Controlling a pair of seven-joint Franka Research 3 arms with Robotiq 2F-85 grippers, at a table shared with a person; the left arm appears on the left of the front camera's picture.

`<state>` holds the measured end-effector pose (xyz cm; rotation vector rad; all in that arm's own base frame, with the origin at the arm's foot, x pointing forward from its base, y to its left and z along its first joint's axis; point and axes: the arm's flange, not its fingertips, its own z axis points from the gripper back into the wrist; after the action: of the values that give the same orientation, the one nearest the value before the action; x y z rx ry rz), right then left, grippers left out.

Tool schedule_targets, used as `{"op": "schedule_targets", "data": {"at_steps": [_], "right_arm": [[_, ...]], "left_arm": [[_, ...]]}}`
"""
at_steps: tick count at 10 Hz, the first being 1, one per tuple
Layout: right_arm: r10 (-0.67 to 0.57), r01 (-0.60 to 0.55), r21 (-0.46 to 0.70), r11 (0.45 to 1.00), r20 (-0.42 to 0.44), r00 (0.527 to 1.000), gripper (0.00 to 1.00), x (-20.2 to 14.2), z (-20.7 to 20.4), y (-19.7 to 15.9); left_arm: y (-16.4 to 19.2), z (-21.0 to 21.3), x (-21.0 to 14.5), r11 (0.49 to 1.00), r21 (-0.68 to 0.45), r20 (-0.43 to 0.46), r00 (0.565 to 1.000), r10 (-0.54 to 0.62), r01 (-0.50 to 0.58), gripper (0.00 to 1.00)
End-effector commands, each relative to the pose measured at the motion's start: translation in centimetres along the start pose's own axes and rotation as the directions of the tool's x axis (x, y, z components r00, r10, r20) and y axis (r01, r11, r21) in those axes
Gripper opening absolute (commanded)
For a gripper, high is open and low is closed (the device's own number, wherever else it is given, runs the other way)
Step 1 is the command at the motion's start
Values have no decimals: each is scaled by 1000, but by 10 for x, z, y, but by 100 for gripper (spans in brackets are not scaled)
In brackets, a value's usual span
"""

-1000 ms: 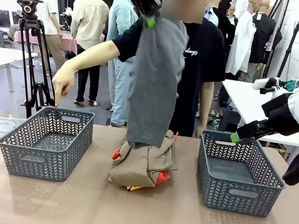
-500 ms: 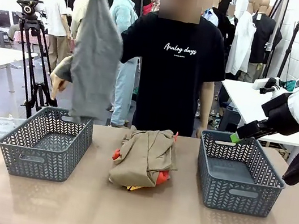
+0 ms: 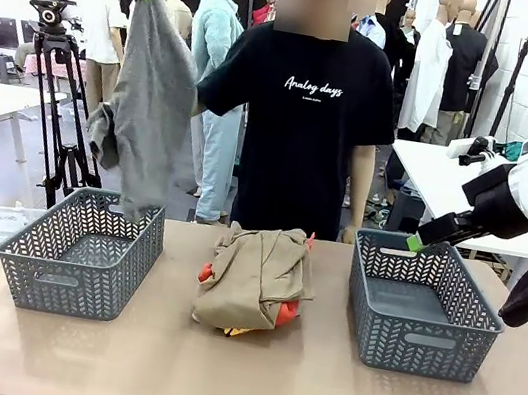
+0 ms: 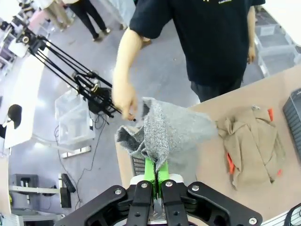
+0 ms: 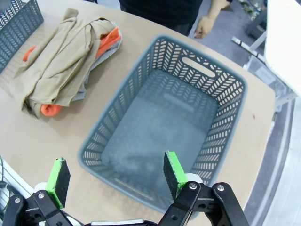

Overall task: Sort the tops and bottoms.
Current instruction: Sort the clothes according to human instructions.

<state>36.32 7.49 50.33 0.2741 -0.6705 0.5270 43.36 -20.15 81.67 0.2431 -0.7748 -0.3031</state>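
Garment pile (image 3: 253, 277) on the table (image 3: 313, 388) between left basket (image 3: 78, 278) and right basket (image 3: 422, 341); hanging garment (image 3: 152, 108) above left basket; person (image 3: 300, 133) behind.

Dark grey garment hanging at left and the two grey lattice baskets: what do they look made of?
Dark grey garment: soft knit cloth, maybe jersey or fleece; matte, heathered, hangs in loose folds. Left grey lattice basket and right grey lattice basket: likely moulded plastic; rigid walls, uniform cut-outs, faint sheen.
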Motion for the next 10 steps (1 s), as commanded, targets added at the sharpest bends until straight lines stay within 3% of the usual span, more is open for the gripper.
{"op": "schedule_targets", "data": {"at_steps": [1, 5, 9, 10], "right_arm": [[-6, 5, 23, 1000, 4, 1000, 100, -1, -3, -1], [-6, 5, 23, 1000, 4, 1000, 100, -1, -3, -1], [-6, 5, 23, 1000, 4, 1000, 100, -1, -3, -1], [-6, 5, 23, 1000, 4, 1000, 100, -1, -3, -1]], "left_arm": [[4, 8, 5, 1000, 5, 25, 1000, -15, 15, 0], [9, -21, -11, 1000, 6, -43, 999, 7, -7, 0], [50, -58, -50, 991, 36, -110, 985, 131, -127, 0], [59, -78, -60, 989, 23, -167, 975, 149, -147, 0]]}}
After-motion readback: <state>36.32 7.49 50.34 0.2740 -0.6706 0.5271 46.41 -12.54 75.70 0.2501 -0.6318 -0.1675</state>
